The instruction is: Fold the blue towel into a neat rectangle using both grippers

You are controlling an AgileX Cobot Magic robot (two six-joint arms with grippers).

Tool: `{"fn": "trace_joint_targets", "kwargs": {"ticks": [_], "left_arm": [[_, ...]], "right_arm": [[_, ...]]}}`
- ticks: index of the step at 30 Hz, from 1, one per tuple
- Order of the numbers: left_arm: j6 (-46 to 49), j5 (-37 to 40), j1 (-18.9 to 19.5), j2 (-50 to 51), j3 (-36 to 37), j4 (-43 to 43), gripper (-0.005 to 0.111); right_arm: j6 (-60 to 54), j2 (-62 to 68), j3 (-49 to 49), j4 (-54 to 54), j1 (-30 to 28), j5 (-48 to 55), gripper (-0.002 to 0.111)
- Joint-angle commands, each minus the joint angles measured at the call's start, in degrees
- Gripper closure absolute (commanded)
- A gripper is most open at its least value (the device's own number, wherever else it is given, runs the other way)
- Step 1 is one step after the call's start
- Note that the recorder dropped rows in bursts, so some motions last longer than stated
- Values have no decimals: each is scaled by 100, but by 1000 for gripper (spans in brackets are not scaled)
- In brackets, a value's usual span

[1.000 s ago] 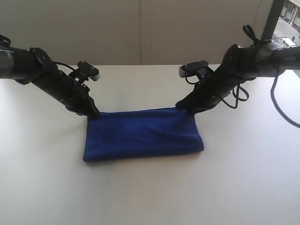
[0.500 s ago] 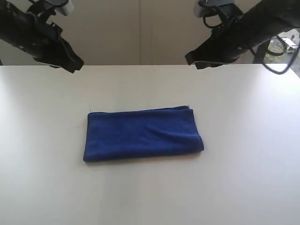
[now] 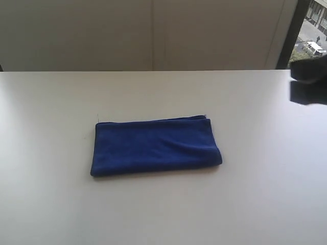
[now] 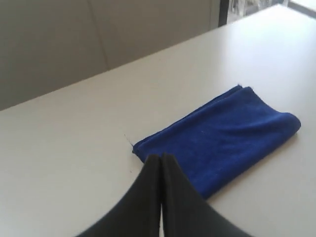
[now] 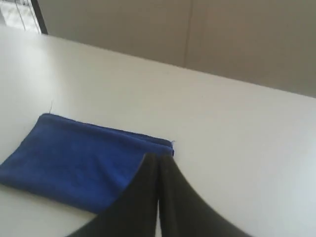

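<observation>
The left end effector (image 4: pixel 161 158) and the right end effector (image 5: pixel 158 157) hang clear above the tabletop (image 3: pixel 163 214), each pressed together and empty; the blue towel (image 3: pixel 153 147) lies folded flat, a rectangle, in the tabletop's middle

You saw only a blurred dark shape (image 3: pixel 308 70), cut off at the exterior view's right edge. The left gripper (image 4: pixel 161 158) and right gripper (image 5: pixel 158 158) each hid part of the blue towel (image 4: pixel 222 133).
</observation>
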Motion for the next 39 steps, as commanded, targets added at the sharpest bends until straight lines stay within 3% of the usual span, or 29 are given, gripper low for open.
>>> {"fn": "trace_joint_targets", "kwargs": {"ticks": [1,9,15,20,26,32,39], "left_arm": [[-231,-190,19,-1382,951,-57,107],[-482,-826,19,-2960,2285,-61,107],[-850,-861,19,-3044,3143,-61,107],[-874,-1420,19,-3044,3974,-134,107],[-449,-1377,19,-3044,3974,173,107],[-384,-1361,19,-3044,3974,205,107],[-1157,-1349,19,-3044,3974,205,107]], "right_arm": [[479,-1323,940,-51,-2,-485,108],[893,-2406,2626,2,-2,-1027,108],[1123,-2415,3435,22,-2,-1659,108],[1081,-2415,3787,10,-2,-1780,108],[160,-2415,4197,-35,-2,-2288,108],[151,-2415,4197,-35,-2,-2547,108],[699,-2415,4197,143,-2,-2533,108]]}}
